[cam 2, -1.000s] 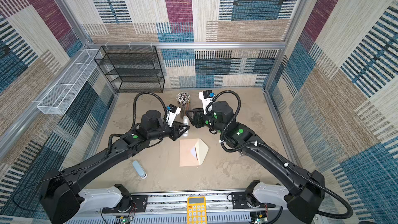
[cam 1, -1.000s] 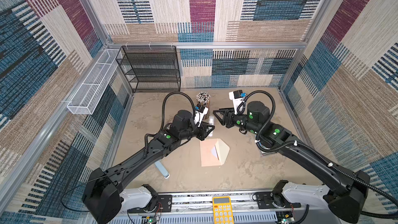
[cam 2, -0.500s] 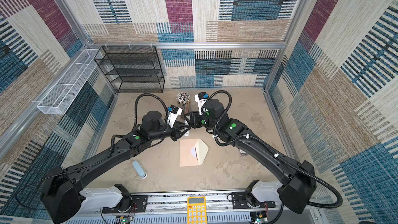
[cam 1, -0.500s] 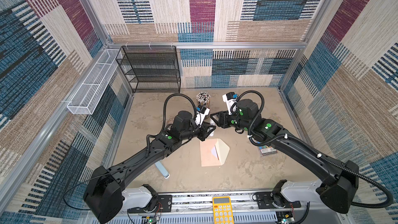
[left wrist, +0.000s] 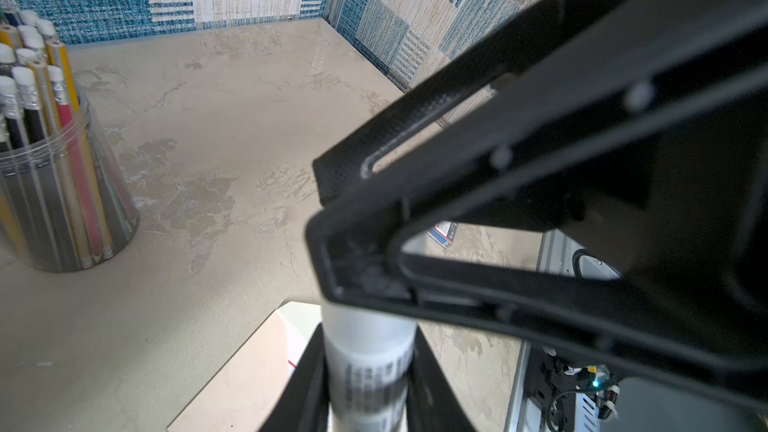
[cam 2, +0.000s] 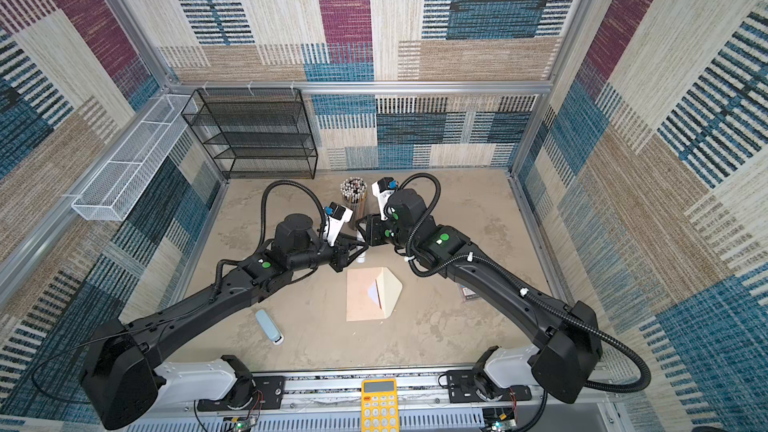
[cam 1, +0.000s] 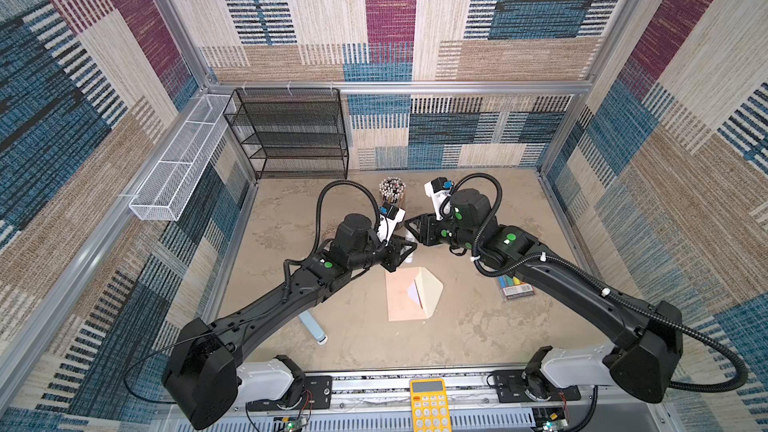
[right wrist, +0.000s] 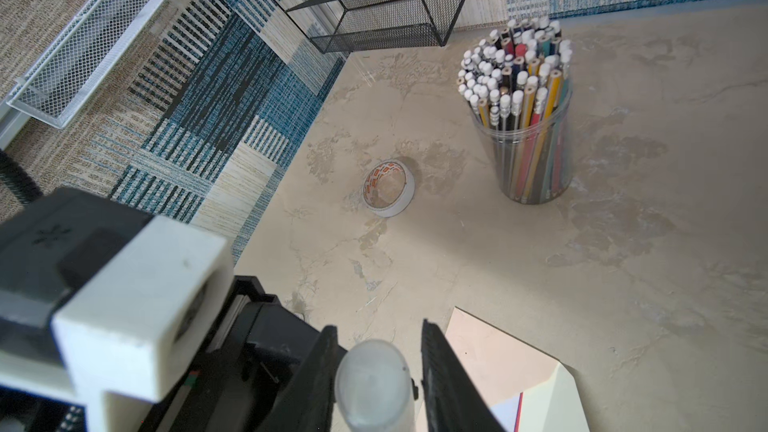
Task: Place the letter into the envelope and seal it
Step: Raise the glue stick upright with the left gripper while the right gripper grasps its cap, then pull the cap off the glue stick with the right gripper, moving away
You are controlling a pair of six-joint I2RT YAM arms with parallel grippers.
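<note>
Top view: pale peach paper envelope (cam 1: 399, 303) lies flap-open on the tabletop, red-and-white folded letter (cam 1: 414, 293) tucked inside. Left wrist: left pincer (left wrist: 368, 388) is clamped on a white glue-stick tube (left wrist: 370, 338) near the envelope. Right wrist: right pincer (right wrist: 376, 371) straddles its translucent cap (right wrist: 372, 361), can't tell if it's gripping. I'd squeeze, then pull straight.

One envelope (cam 1: 401, 299), one letter (cam 1: 414, 293), one glue stick (left wrist: 368, 351) — one calculator (cam 1: 429, 405)
</note>
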